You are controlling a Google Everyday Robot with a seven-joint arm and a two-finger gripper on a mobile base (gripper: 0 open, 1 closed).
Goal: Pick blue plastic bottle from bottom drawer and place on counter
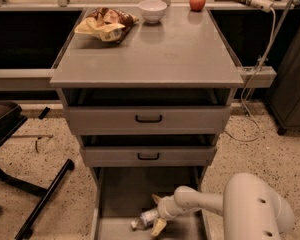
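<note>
The blue plastic bottle lies on its side on the floor of the open bottom drawer, cap pointing left. My gripper reaches in from the right on a white arm, with its tan fingers above and below the bottle's right end. The fingers stand spread around the bottle, not pressed on it. The counter is the broad grey top of the cabinet above.
On the counter's far edge sit a chip bag, a white bowl and a red apple. Two shallower drawers with black handles stand slightly open above. A chair base is at left, a cable at right.
</note>
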